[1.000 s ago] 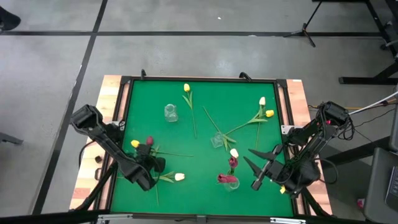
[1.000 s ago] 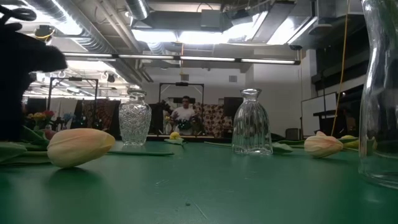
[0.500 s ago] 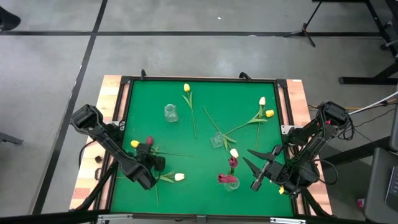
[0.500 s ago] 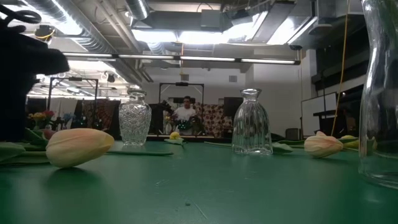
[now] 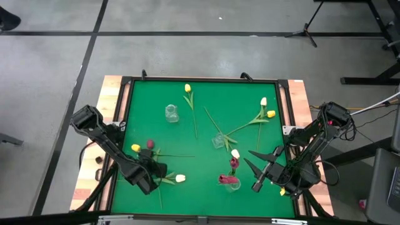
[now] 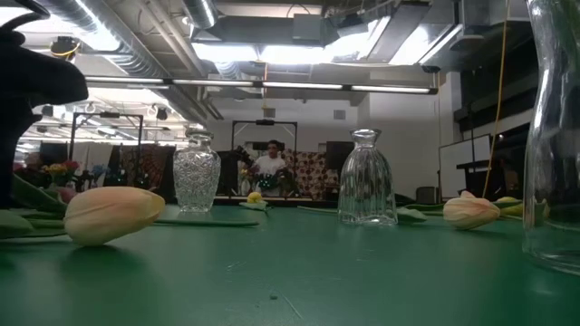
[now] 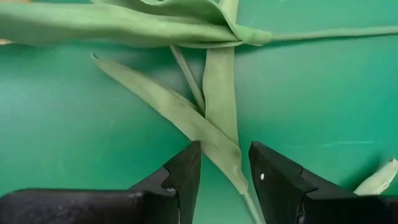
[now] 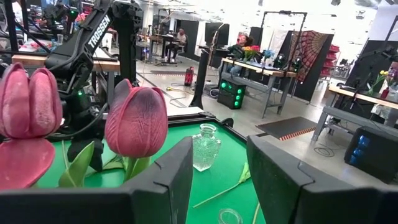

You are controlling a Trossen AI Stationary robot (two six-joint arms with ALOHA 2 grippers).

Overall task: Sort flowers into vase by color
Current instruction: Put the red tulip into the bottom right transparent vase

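**Inspector:** Step in hand?

**Recorder:** A pick-up at the table's near left. The left gripper (image 7: 224, 177) sits low over the mat, jaws spread, straddling a green tulip leaf (image 7: 211, 134); nothing pinched. The cream tulip (image 5: 180, 178) lies just beside it.

**Inspector:** The right arm?

**Recorder:** The right gripper (image 5: 257, 170) waits with jaws apart, empty, beside the vase of dark red tulips (image 5: 229, 181).

**Inspector:** Next?

**Recorder:** Likely closing on the stem, then lifting it clear.

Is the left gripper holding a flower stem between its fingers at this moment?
No. In the left wrist view the left gripper is open, with a narrow green leaf lying loose on the mat between its fingers.
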